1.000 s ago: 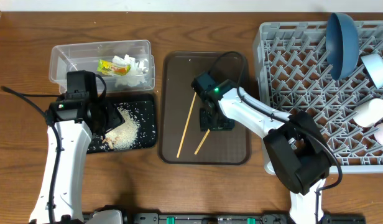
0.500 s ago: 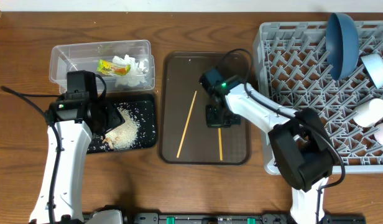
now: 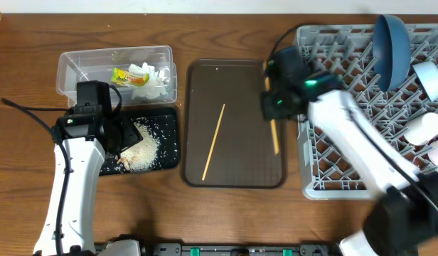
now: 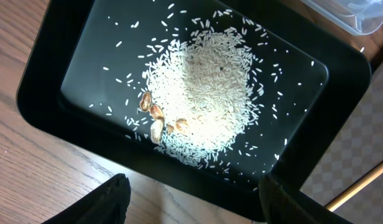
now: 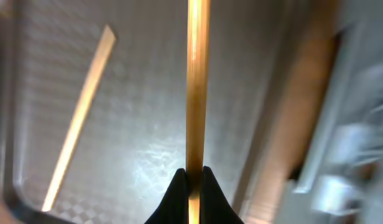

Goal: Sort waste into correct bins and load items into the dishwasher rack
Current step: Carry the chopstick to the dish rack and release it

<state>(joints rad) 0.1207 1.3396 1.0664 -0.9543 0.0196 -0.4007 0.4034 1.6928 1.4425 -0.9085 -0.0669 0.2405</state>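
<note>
My right gripper [image 3: 274, 107] is shut on one wooden chopstick [image 3: 274, 136], held above the right edge of the dark brown serving tray [image 3: 198, 85]; the wrist view shows the fingers [image 5: 193, 180] pinching the chopstick [image 5: 198, 81]. The second chopstick [image 3: 213, 141] lies on the tray, also in the right wrist view [image 5: 79, 118]. The grey dishwasher rack [image 3: 333, 85] holds the dark-blue plate [image 3: 391, 41] and cups [image 3: 425, 128]. My left gripper [image 4: 198, 199] is open above the black tray [image 4: 341, 81] with rice scraps [image 4: 207, 93]. The clear box [image 3: 84, 60] holds tissue [image 3: 156, 80] and the wrapper [image 3: 126, 75].
The black tray [image 3: 169, 160] sits in front of the clear box at the left. A blue bowl [image 3: 431, 78] leans in the rack's right side. Brown wooden table [image 3: 226, 213] surrounds everything.
My right gripper has lifted one chopstick off the serving tray and swung it right toward the rack's left edge. The left arm has not moved.
</note>
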